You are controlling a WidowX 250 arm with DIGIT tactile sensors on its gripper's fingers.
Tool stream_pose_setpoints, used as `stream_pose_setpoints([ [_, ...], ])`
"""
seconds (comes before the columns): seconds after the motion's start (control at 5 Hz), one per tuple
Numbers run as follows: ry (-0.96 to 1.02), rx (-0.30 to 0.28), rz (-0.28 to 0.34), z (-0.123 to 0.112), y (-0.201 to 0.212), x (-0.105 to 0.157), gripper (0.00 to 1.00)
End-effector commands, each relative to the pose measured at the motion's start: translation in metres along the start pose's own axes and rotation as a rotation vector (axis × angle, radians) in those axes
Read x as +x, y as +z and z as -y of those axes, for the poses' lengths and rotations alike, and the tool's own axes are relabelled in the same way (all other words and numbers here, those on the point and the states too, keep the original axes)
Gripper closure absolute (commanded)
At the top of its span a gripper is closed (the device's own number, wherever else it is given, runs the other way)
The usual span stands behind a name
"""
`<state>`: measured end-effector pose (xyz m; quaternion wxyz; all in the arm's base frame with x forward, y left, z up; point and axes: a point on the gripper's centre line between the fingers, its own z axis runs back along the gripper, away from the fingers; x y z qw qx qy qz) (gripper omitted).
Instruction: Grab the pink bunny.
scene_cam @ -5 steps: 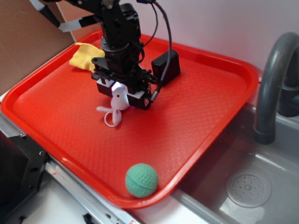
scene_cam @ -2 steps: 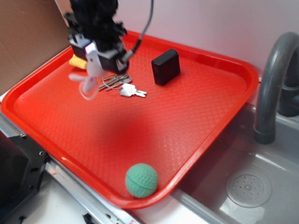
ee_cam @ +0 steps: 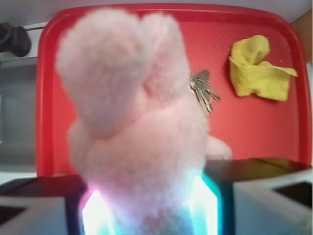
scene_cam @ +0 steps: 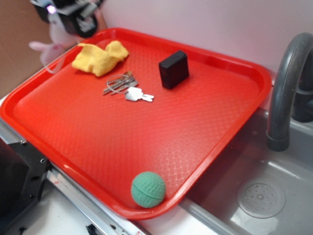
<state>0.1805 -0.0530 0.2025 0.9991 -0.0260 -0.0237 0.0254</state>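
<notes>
The pink bunny (ee_cam: 132,122) fills the wrist view, a fuzzy pale-pink plush pinched between my two lit fingers. My gripper (ee_cam: 149,208) is shut on it. In the exterior view the gripper (scene_cam: 55,14) is high at the top left, above the tray's far left corner, and the bunny (scene_cam: 49,41) hangs blurred below it, off the tray.
The red tray (scene_cam: 205,127) holds a yellow cloth (scene_cam: 100,58), metal keys (scene_cam: 124,89), a black box (scene_cam: 173,68) and a green ball (scene_cam: 147,189) near its front edge. A grey sink (scene_cam: 259,196) with a faucet (scene_cam: 286,88) lies to the right.
The gripper has lifted the bunny off the tray and carried it up and to the far left. The keys and the cloth that it covered now show.
</notes>
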Motion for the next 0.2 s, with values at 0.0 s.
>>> stream_pose_setpoints([
  [0.0, 0.016, -0.038, 0.047, -0.0193, 0.0119, 0.0040, 1.00],
])
